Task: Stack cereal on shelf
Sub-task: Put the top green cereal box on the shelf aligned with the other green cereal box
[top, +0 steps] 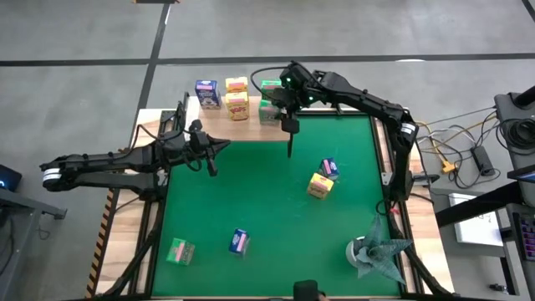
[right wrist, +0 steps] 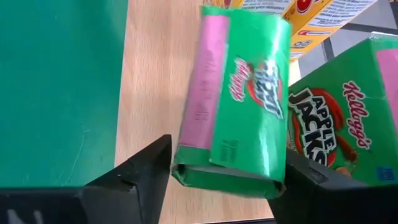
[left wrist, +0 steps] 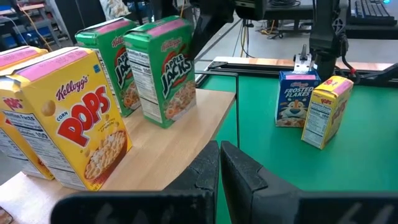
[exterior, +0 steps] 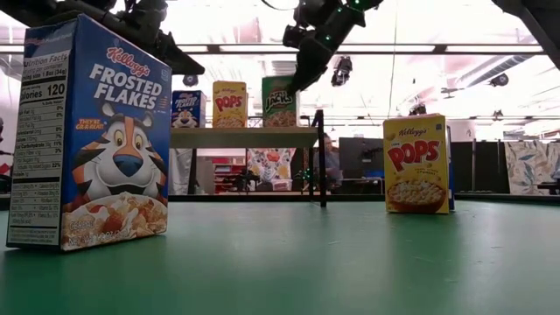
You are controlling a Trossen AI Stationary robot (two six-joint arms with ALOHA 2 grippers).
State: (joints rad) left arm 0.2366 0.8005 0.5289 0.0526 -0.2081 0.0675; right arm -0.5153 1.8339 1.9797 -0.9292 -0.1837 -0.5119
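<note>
On the wooden shelf [left wrist: 186, 134] at the mat's far edge we read Frosted Flakes [exterior: 185, 108], Pops [exterior: 229, 104] and two green Apple Jacks boxes [left wrist: 163, 70]. The right gripper [right wrist: 217, 180] straddles one Apple Jacks box [right wrist: 239, 99], fingers spread beside it. More Frosted Flakes [left wrist: 294, 99] and Pops [left wrist: 326, 111] boxes stand on the green mat [top: 267, 201]. The left gripper [left wrist: 219, 171] hovers pressed together near the shelf.

1. A grey concrete floor [top: 351, 29] spreads around the counter, crossed by thin seams.
2. Loose cables [top: 451, 146] trail over the floor beside the counter, near a dark stand [top: 517, 117].
3. Long bright ceiling lights [exterior: 437, 48] glare overhead.
4. Far off stand dark panels [exterior: 490, 166] and leaf-patterned screens [exterior: 529, 166].
</note>
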